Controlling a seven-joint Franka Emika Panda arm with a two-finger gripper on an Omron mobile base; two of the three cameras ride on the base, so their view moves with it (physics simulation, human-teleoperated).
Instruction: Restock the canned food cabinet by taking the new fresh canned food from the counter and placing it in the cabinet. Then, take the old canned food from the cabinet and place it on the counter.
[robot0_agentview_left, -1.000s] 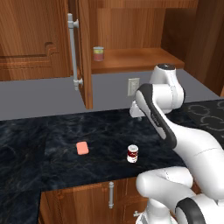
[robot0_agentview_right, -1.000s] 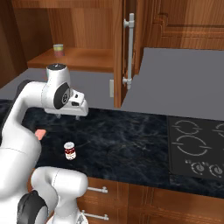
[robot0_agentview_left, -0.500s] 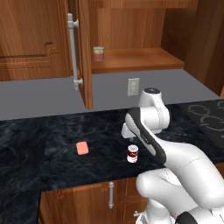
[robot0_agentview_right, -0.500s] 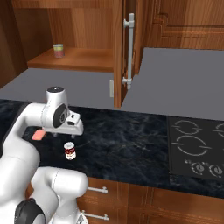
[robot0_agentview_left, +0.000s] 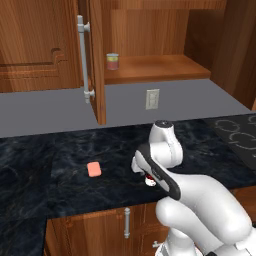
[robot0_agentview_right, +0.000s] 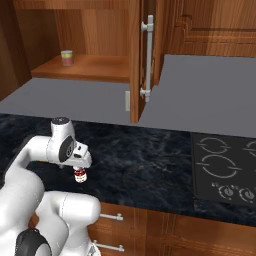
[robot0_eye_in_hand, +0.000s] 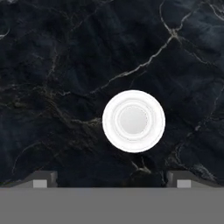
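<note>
The black glossy veined stone counter is seen below the brown wooden wall cabinet, on whose shelf the pale yellowish-green can is stood. Near the counter's front edge, the small dark red-and-white can is stood directly beneath the gripper, its fingers spread wide, untouched.

The white arm has swung down from near the wall to hang low over the black glossy stone tabletop, its gripper now spread wide directly above the small dark red-and-white can.
</note>
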